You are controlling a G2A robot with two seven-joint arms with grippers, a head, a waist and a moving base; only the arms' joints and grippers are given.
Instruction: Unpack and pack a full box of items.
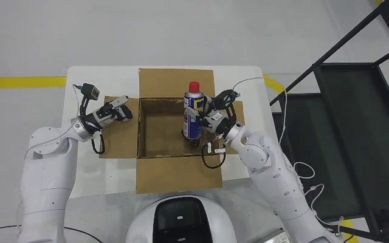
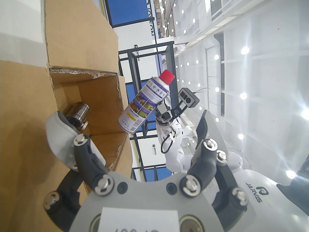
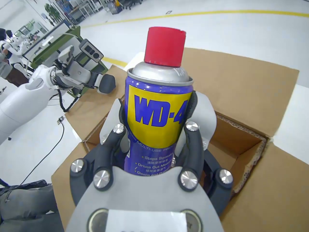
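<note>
An open cardboard box (image 1: pixel 152 152) sits mid-table with its flaps spread. My right gripper (image 1: pixel 205 116) is shut on a blue and yellow spray can (image 1: pixel 192 112) with a red cap, held upright above the box's right side; the can (image 3: pixel 158 107) sits between its fingers (image 3: pixel 202 117). From the left wrist the can (image 2: pixel 144 103) hangs above the box wall (image 2: pixel 103 107). My left gripper (image 1: pixel 123 110) is open over the left flap, holding nothing. A shiny metal cylinder (image 2: pixel 76 113) lies inside the box.
The box's far flap (image 1: pixel 176 81) and near flap (image 1: pixel 179 174) lie flat on the white table (image 1: pixel 103 76). A dark metal rack (image 1: pixel 340 121) stands just right of the table. A cable (image 1: pixel 213 159) loops off the right wrist.
</note>
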